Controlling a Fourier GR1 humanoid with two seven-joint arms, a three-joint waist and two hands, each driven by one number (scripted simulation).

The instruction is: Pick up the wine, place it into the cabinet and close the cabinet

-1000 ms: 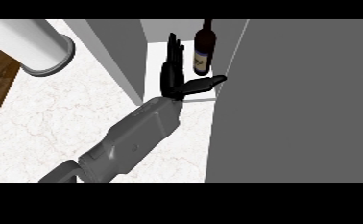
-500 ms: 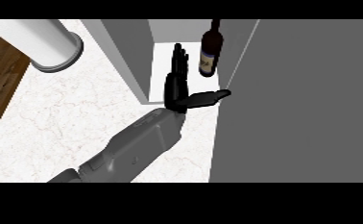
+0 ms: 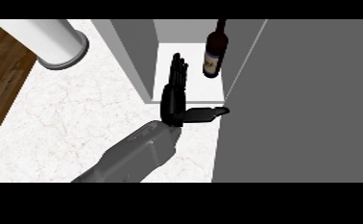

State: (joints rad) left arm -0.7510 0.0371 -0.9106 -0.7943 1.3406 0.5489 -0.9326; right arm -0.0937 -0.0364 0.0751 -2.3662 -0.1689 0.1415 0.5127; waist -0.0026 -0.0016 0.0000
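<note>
1. Standing upright inside the open cabinet: the wine bottle, dark glass with a pale label, over on the right side of the white cabinet floor and close to the grey door.
2. Looking done already: the picking up and the putting in, judging by where the wine bottle is sitting now.
3. Left to do: closing the cabinet. Hanging wide open at the right of the head view, the big grey door, so not yet shut.
4. Reaching in from the bottom of the view on a grey forearm: one robot hand. Hard to tell for sure which one, but most likely the left, coming up beside the door.
5. Holding nothing. Pointing straight up into the cabinet opening, the flat fingers, side by side and not curled.
6. Sticking out sideways to the right: the thumb, with its tip touching or nearly touching the door's edge. Too close to call.
7. Sitting apart from the wine bottle, with a gap of white cabinet floor between fingers and glass.
8. Not showing anywhere: the other robot hand.
9. Also in view: a white round post at the top left, standing on the pale marble worktop.
10. Needing next, most likely: a push on the door to swing it closed.
</note>
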